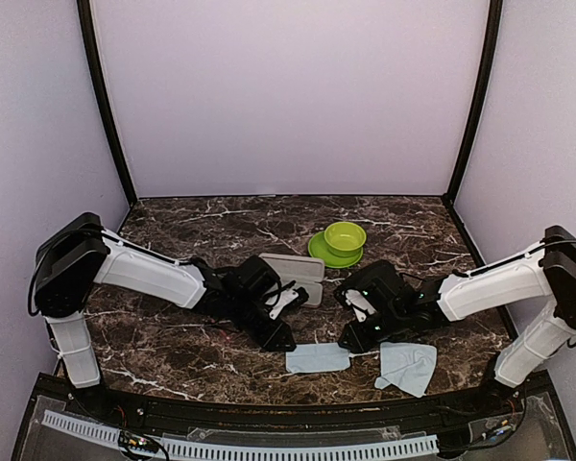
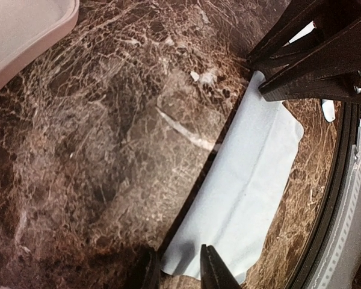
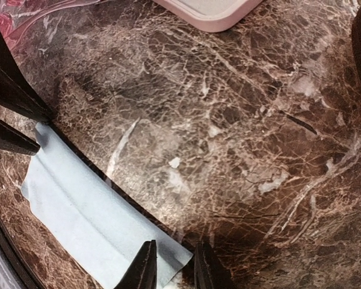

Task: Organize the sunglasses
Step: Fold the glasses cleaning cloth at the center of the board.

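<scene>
From the overhead feed I cannot pick out either pair of sunglasses on the dark brown marble worktop (image 1: 192, 230). The only hint is in my right wrist feed: a translucent red-pink sliver (image 3: 3, 18) in the top corner, beyond the other arm's fingers. It may be the red-pink framed pair, but I cannot confirm it. The black wire pair I do not see at all.

Both arms are low over the middle of the worktop, at opposite ends of a pale blue folded cloth (image 1: 317, 358). My left pincer (image 2: 179, 274) has its tips a narrow gap apart over one end of that cloth, and nothing is clamped that I can see. My right pincer (image 3: 171, 268) is the same, narrow, with the cloth's corner lying between the tips. I cannot tell whether either one touches the fabric.

A second pale blue cloth (image 1: 408, 367) lies crumpled just to the right. The pink rectangular case (image 1: 293, 267) sits beyond the pincers, and I cannot tell whether it is open. A lime green bowl (image 1: 346, 235) stands on a green plate (image 1: 322, 254) further back.

My judgement is that no pair is in hand, so the sorting of the glasses looks to be mostly ahead of me
</scene>
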`<state>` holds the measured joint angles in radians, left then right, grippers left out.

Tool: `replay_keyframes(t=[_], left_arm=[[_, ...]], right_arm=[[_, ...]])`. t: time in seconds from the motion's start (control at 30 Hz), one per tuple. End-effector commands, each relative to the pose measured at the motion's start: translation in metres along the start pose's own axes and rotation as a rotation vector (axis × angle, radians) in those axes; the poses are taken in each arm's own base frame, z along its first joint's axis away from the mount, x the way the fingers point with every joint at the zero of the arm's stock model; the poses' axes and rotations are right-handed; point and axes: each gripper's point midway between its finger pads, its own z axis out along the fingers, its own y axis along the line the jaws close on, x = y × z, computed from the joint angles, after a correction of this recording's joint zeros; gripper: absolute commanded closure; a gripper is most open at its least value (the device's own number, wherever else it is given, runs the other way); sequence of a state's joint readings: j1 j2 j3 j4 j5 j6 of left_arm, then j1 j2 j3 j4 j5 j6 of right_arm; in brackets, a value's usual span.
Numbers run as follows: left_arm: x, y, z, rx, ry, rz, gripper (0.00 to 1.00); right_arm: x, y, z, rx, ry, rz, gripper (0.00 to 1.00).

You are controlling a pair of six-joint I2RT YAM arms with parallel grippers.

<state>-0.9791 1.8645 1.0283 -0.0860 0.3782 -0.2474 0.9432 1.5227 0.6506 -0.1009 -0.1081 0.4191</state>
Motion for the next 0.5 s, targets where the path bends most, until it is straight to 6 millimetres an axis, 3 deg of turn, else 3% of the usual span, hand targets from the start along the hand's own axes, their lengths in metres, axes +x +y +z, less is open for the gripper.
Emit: replay_keyframes(t=[0.0, 0.47], left_arm=[[0.0038, 0.0002, 0.0035, 0.014, 0.014, -0.010, 0.75], [0.0022, -0.0001, 0.0010, 0.010, 0.002, -0.012, 0.87]], right_arm=[[-0.0024, 0.0003, 0.0023, -0.013, -0.017, -0.008, 0.79], [-0.0044, 0.0022, 0.0014, -0.023, -0.025, -0.001, 0.89]])
